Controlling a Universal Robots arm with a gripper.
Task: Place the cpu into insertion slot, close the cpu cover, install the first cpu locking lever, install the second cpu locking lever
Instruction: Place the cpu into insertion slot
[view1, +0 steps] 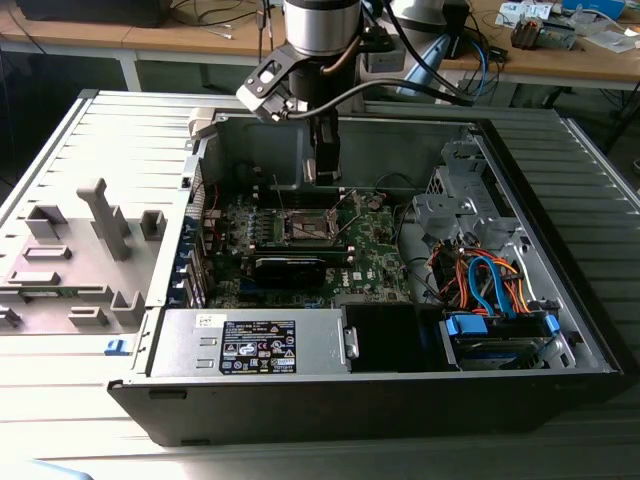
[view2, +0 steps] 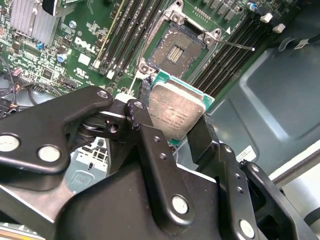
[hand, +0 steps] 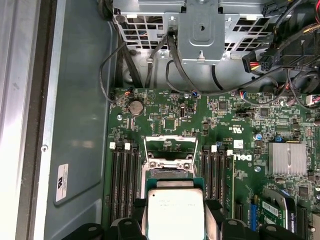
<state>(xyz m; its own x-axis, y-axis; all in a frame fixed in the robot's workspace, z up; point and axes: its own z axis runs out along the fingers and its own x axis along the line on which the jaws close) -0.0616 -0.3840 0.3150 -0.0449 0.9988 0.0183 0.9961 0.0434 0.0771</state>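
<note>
My hand (view2: 174, 116) clenched on the cpu (hand: 175, 210), which I hold in the air near the open slot (view2: 176, 50), not seated; cover (hand: 170, 139) up, levers (view2: 234, 44) unhooked, so in my judgement all four steps remain.

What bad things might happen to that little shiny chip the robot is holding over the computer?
1. The gripper pinches the chip only by its edges, so the chip might slip and fall onto the green board.
2. The square socket is open. If the chip comes down crooked or off-centre, it might jam or scratch the socket.
</note>
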